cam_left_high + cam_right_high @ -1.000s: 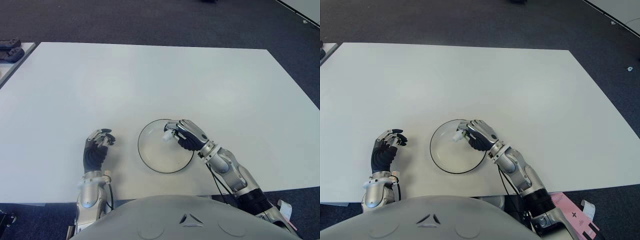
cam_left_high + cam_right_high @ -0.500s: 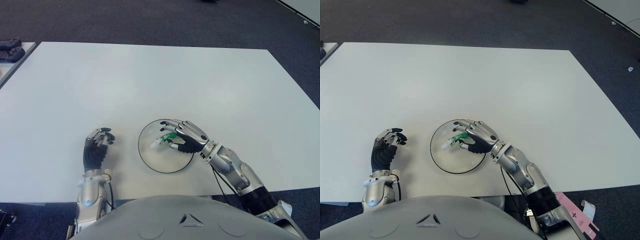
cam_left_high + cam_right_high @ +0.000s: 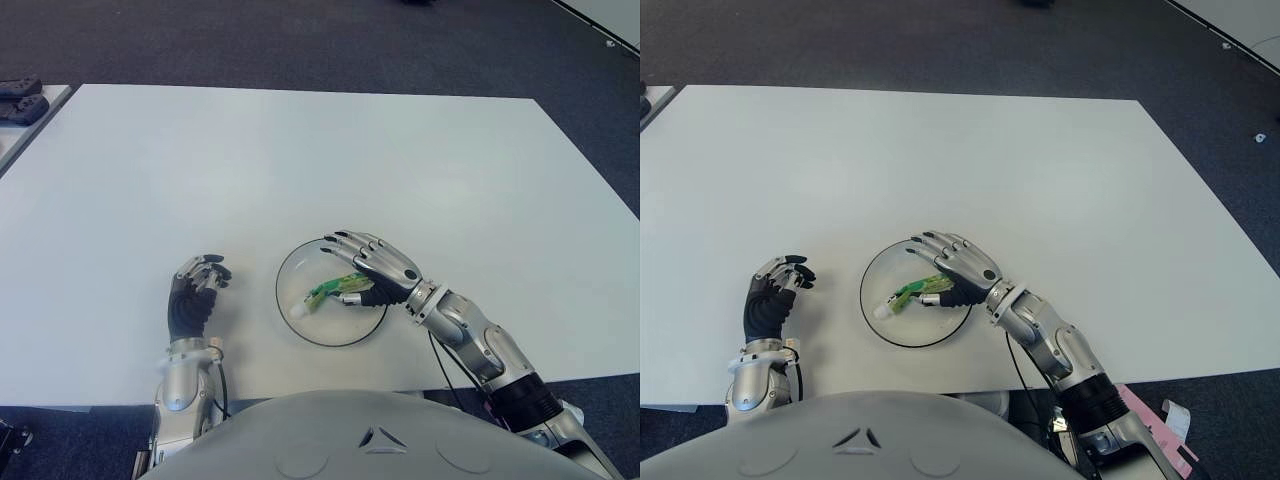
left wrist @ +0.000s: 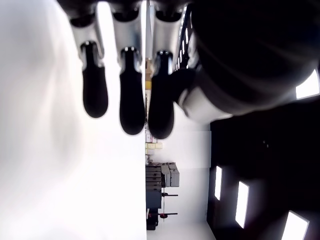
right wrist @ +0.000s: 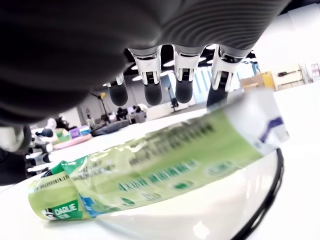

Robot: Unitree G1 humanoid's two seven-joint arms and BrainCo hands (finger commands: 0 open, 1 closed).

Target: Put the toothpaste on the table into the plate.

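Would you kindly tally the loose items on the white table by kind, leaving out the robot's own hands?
Toothpaste tube: 1, green, lying in the plate under the open right hand.
Plate: 1, clear with a dark rim, right of the left hand.
Total: 2 on the table.

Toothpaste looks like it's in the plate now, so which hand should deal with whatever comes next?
Probably the right hand: it hovers open over the plate, just beside the toothpaste lying inside. The left hand sits curled on the plate's left, farther from the tube.
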